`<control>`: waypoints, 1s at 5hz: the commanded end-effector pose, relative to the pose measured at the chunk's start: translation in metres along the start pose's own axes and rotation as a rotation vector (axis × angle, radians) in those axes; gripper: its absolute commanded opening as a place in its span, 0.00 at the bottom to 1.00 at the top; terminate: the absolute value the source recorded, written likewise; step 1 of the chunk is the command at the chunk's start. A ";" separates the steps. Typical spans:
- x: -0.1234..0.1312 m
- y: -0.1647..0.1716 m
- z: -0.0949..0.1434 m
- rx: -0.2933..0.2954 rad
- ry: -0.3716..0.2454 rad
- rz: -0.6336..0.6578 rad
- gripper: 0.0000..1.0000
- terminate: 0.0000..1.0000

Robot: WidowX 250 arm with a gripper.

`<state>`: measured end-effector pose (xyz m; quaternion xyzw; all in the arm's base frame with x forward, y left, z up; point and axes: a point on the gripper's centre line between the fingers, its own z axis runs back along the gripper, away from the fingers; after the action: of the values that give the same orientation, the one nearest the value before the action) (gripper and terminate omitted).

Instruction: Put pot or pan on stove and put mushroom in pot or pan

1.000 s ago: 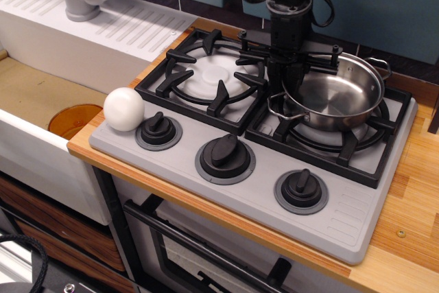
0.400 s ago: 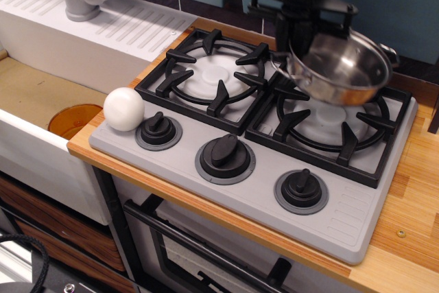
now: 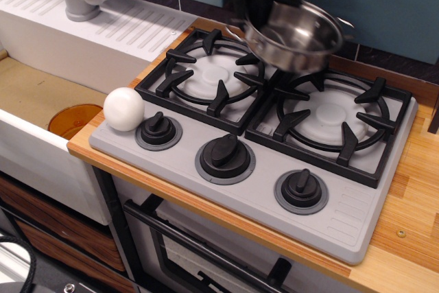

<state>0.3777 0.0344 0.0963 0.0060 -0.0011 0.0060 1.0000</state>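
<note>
Your dark gripper (image 3: 255, 6) grasps the shiny shallow steel pot (image 3: 293, 38), tilted above the grey two-burner stove (image 3: 357, 211); the white ball-capped mushroom (image 3: 124, 109) sits at nine o'clock.

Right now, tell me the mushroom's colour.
Plain white mushroom; the only view, observation.image, shows it.

Bright even overhead light, soft shadows, glare on the pot (image 3: 295, 38), perhaps slightly motion-blurred

My arm is black all over, a dark blocky body cut off by the top edge. A thin black bar juts out sideways from it. My pincer (image 3: 255, 5) is black too; its finer details are probably lost in shadow.
</note>
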 end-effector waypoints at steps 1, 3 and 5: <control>0.014 0.042 0.016 0.008 -0.050 -0.022 0.00 0.00; 0.013 0.072 -0.005 0.013 -0.066 -0.034 0.00 0.00; 0.002 0.073 -0.024 -0.011 -0.081 -0.028 0.00 0.00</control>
<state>0.3717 0.1065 0.0467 -0.0113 -0.0083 -0.0030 0.9999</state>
